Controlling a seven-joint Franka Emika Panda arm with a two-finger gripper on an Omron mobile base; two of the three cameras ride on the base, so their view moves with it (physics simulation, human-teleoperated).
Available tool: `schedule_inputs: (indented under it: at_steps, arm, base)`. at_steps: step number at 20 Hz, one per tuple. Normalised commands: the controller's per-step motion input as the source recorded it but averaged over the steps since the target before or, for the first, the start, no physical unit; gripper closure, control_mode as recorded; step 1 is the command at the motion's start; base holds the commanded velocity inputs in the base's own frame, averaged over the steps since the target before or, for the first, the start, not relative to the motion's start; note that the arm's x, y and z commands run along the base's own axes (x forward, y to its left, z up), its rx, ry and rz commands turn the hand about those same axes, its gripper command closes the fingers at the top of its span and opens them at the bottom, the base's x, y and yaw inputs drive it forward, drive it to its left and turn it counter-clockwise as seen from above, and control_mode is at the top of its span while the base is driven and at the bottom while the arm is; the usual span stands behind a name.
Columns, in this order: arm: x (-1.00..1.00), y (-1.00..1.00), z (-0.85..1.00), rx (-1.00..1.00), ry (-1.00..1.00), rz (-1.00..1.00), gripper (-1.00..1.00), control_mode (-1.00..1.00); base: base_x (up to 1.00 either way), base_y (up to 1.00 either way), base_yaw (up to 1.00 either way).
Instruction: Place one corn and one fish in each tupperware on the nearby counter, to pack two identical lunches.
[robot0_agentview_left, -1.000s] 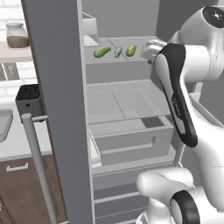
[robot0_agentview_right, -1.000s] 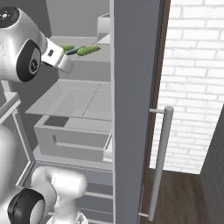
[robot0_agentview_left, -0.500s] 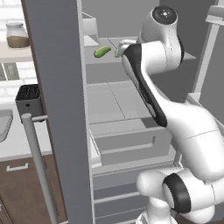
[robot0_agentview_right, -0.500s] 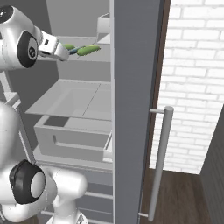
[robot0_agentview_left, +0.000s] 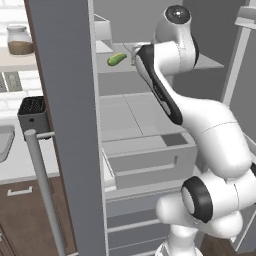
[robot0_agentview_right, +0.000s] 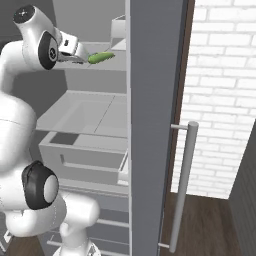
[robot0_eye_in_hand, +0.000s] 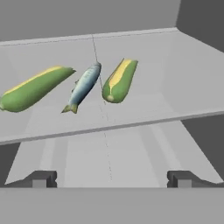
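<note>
Fingers (robot0_eye_in_hand: 41, 178) spread wide, empty, before a grey fridge shelf (robot0_eye_in_hand: 144, 109) bearing two corn (robot0_eye_in_hand: 119, 80) and a fish (robot0_eye_in_hand: 84, 85).

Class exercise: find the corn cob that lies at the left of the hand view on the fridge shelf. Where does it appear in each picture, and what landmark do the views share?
Left base view: corn cob upper middle, left of the arm.
Right base view: upper left, hidden behind the gripper.
Hand view: far left, beside the fish.
Shared landmark: the fridge shelf it lies on.
</note>
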Motion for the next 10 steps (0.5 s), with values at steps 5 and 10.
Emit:
schedule_inputs:
  at_steps: [5,10]
  arm:
    - [0.6,-0.25,-0.05,0.0,0.0,0.1,-1.0,-1.0]
    - [0.55,0.0,-0.1,0.0,0.0,0.04,-1.0,-1.0]
  base:
    - [0.0,0.0,0.0]
    - [0.0,0.0,0.0]
